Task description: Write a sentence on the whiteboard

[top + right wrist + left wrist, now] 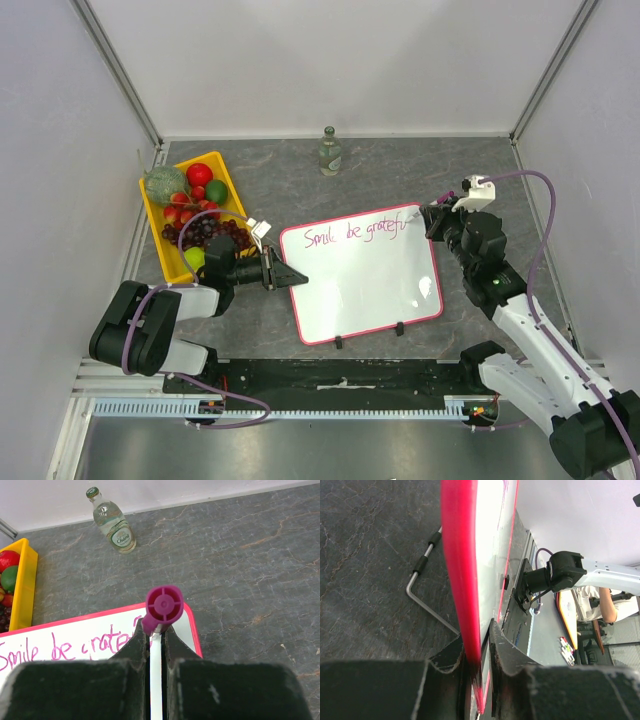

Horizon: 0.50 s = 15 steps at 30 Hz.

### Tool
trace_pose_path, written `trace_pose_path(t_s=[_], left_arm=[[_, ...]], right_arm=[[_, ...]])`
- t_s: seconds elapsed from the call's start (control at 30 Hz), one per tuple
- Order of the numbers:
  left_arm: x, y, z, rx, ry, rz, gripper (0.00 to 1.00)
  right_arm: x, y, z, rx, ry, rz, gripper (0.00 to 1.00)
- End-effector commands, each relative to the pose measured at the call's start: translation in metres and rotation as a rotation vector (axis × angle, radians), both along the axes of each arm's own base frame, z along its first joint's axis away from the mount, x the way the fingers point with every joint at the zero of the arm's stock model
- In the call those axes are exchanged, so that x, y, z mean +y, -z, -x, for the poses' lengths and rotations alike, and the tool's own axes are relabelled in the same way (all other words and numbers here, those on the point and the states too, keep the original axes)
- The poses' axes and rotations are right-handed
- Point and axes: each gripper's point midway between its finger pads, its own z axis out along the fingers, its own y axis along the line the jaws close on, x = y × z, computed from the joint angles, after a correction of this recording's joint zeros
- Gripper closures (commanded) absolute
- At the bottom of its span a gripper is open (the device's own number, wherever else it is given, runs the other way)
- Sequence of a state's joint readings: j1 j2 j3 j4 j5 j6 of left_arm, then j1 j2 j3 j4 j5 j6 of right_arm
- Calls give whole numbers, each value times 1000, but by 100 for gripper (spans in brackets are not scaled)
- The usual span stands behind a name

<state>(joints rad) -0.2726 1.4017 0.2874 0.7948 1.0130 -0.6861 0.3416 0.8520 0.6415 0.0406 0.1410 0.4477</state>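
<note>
Two grippers are busy at the whiteboard (pixel 365 290), which lies in the middle of the dark stone-patterned table (pixel 480 170), its pink-red rim turned slightly askew and two small black clips (pixel 340 342) on its near edge. The left gripper (pixel 295 277) is clenched on the board's left edge; in the left wrist view the pink rim runs straight down between the two black fingers (pixel 502 650). A bent metal rod (pixel 420 580) shows on the table beside that edge.

The right gripper (pixel 432 218) sits over the board's far right corner, grasping a marker (pixel 163 605) with a magenta end facing the wrist camera. Its tip shows past the fingers, by the "u", so contact with the board is probable.

Along the board's far edge runs the sentence (pixel 355 234) in pink cursive, reading "Smile be gratefu", its end in view beside the right gripper.

Left of the board stands a yellow tray (pixel 152 215) of fruit. A glass bottle (pixel 330 152) stands upright by the far wall.
</note>
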Motion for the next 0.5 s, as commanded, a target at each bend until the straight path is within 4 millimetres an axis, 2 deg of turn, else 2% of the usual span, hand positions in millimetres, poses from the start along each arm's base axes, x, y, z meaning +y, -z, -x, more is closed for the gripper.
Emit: trace_pose_path(t_s=[0.0,0.47], left_arm=[[2,18,0,-48,-11,-61,98],[2,18,0,-46,-11,-61,98]], right_arm=[[-6,-6,-1,-26,21,6,100],[-4,16,8,22,-3,15,100]])
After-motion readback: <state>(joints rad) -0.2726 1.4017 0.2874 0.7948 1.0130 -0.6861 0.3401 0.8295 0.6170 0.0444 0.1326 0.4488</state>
